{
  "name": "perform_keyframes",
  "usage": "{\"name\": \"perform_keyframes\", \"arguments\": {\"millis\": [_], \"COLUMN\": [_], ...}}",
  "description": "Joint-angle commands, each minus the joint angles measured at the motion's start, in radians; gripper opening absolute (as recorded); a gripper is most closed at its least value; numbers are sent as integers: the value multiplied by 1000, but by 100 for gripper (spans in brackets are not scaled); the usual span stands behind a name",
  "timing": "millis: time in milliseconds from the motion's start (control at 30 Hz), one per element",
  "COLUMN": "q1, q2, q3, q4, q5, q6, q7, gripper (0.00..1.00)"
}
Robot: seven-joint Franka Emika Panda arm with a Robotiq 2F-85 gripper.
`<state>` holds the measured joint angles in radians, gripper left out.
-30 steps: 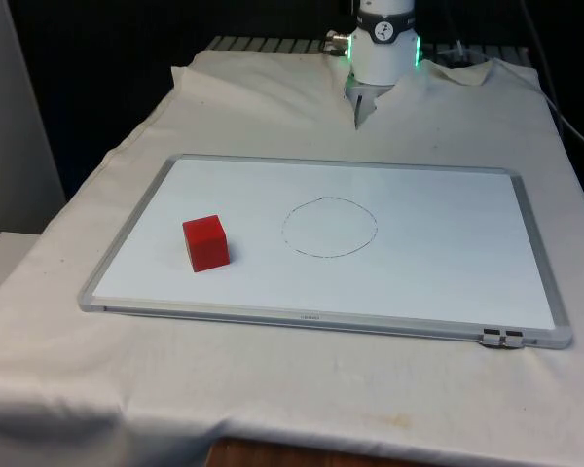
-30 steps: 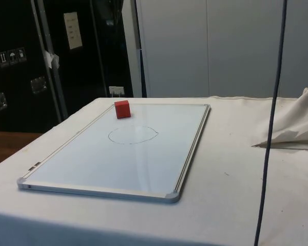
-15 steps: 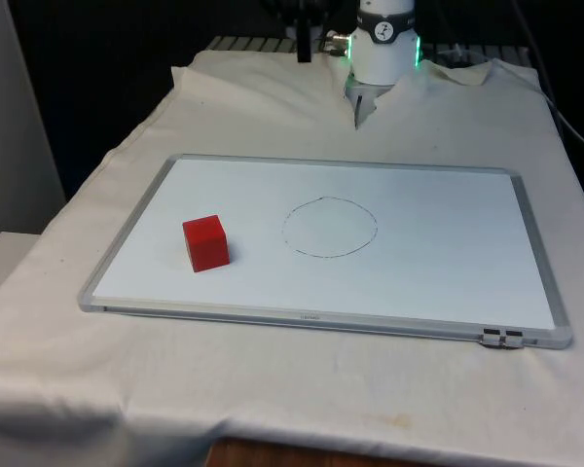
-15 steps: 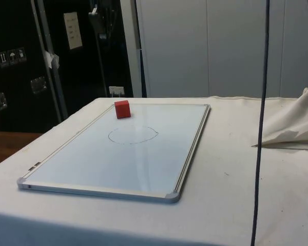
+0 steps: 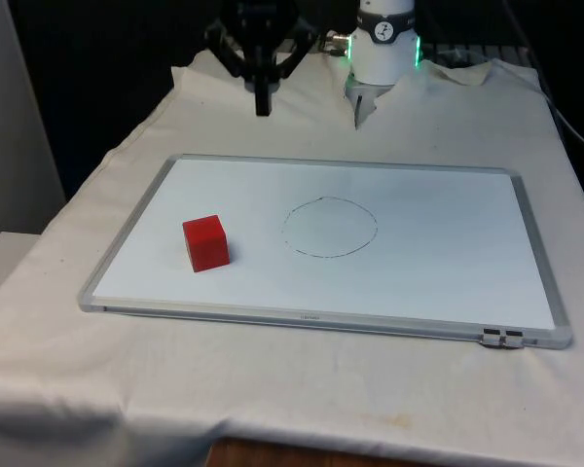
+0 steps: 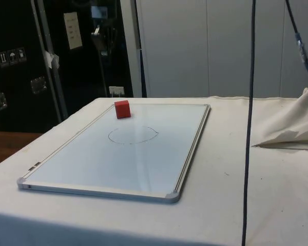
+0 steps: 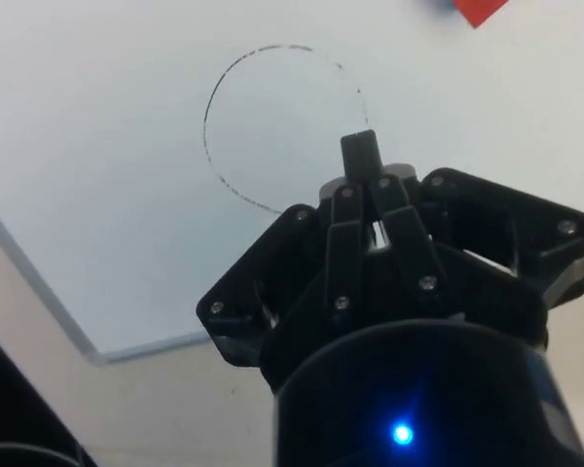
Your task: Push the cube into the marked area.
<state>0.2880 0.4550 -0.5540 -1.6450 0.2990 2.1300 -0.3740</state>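
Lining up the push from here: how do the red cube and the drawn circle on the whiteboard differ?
The red cube is a solid block standing up off the whiteboard; the circle is only a thin dark outline drawn flat on it. The cube sits toward the front view's left; the circle lies near the board's middle. The circle's outline spans more board than the cube's base. They are apart, not touching. Both are on the whiteboard.

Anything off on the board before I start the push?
Nothing stands out. The red cube sits upright on the whiteboard, outside the drawn circle. The gripper hangs above the board, touching nothing.
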Motion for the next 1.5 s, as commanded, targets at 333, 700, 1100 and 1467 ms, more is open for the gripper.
{"name": "perform_keyframes", "arguments": {"millis": [333, 700, 1100, 1467], "q1": [-25, -38, -60, -76], "q2": [112, 193, 269, 341], "q3": [-23, -50, -65, -81], "q4": [79, 90, 92, 111], "q5": [41, 86, 139, 200], "q6": [53, 136, 221, 272], "q7": [-40, -63, -78, -105], "gripper": [0, 0, 0, 0]}}
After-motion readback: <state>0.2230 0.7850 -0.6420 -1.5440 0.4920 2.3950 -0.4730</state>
